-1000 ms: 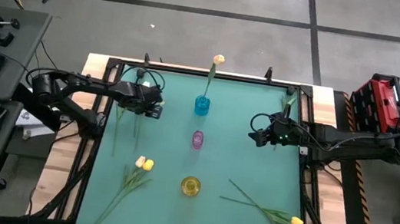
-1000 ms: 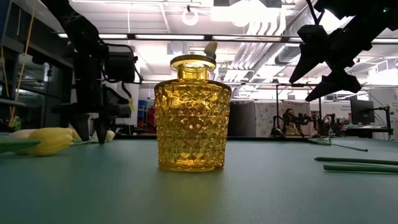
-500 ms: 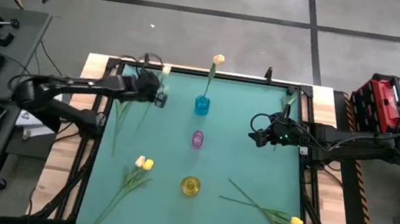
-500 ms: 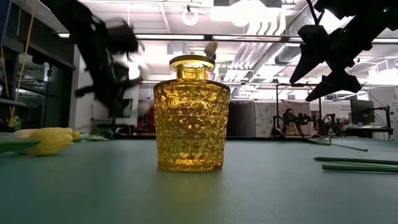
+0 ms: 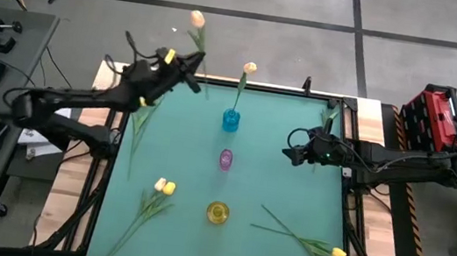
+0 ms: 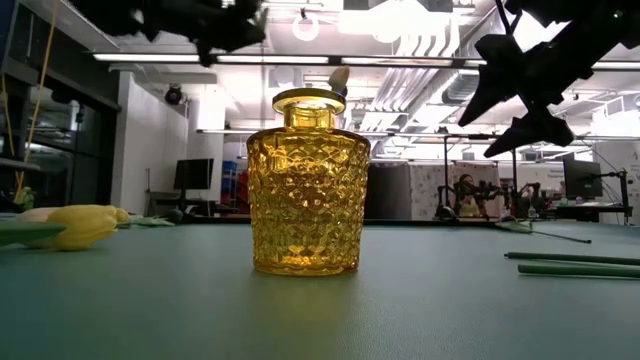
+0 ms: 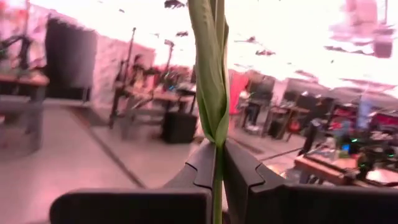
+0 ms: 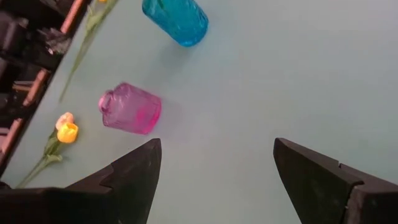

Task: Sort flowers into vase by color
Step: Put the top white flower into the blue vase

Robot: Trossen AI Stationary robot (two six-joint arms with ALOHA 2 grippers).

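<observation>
Left gripper [image 5: 186, 63] is clamped on a peach tulip's [image 5: 197, 19] stem, bud beyond it. Right gripper [image 5: 289, 154] waits, fingers apart.

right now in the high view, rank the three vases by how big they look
1. Yellow vase, the widest footprint.
2. Blue vase, a bit smaller.
3. Pink vase, the smallest.
Seen straight down, so this compares width, not height.

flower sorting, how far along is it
Done: one peach tulip stands in the blue vase. In hand: the left tool is shut on a second peach tulip, lifted off the table. Left: the tulip pair and the tulips lying near the right corner; the purple vase and yellow vase hold nothing.
</observation>
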